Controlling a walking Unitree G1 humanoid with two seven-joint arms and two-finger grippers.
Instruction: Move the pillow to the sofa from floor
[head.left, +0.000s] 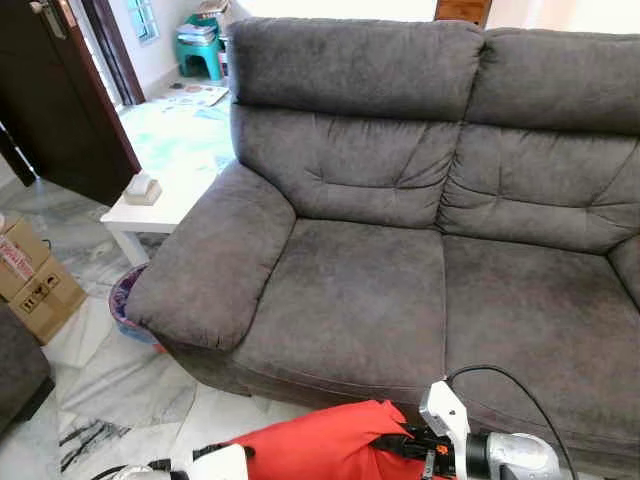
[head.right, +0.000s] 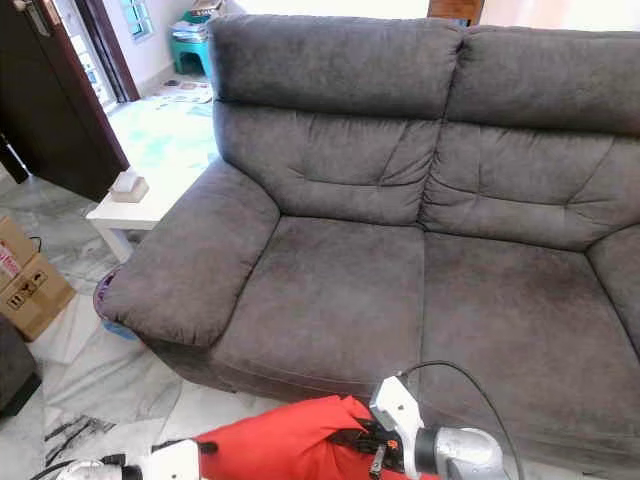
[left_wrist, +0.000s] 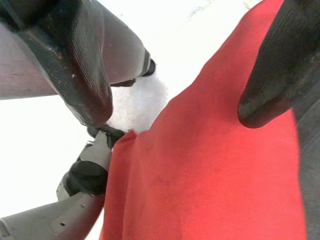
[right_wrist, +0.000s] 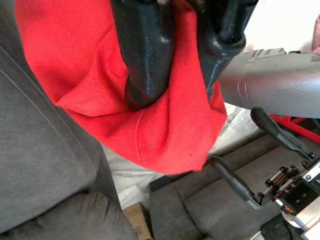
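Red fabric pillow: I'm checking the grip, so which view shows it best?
Right wrist view: the right tool pinches the red fabric pillow close up. The eye views catch its top; the left wrist view its face.

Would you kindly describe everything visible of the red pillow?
The red pillow is plain, soft woven-looking fabric with a seamed, pointed corner, creased where pinched. It is held up in front of the grey sofa's seat edge, low in the head views. The right gripper is shut on one corner; the left gripper stands open at its other side, one finger close against the cloth.
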